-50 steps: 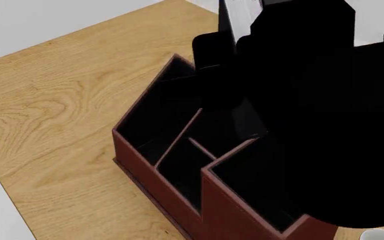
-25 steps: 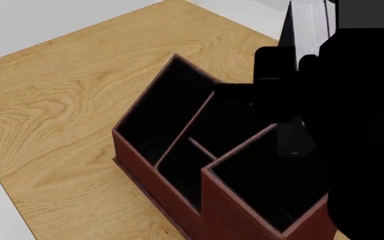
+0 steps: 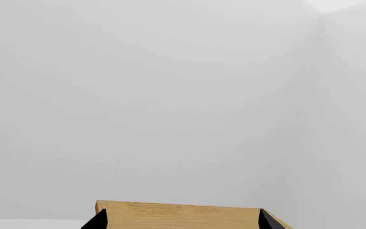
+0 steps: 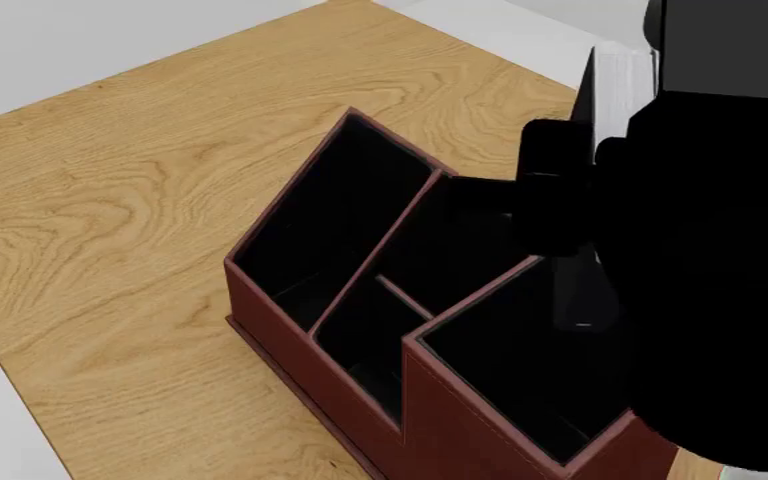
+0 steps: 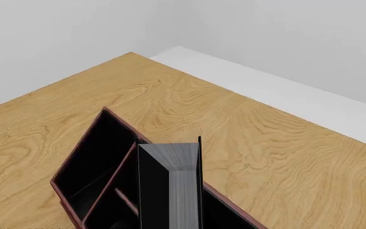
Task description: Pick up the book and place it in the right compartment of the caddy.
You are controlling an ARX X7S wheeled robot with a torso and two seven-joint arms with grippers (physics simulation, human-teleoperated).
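Book hangs upright, pinched in the right pincer, above the far right side of the caddy; right compartment lies below, slightly nearer.

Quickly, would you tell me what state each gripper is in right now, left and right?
Left gripper: open, holding nothing; only its two fingertips show.
Right gripper: shut on the book, held above the caddy; its own fingers are not visible.
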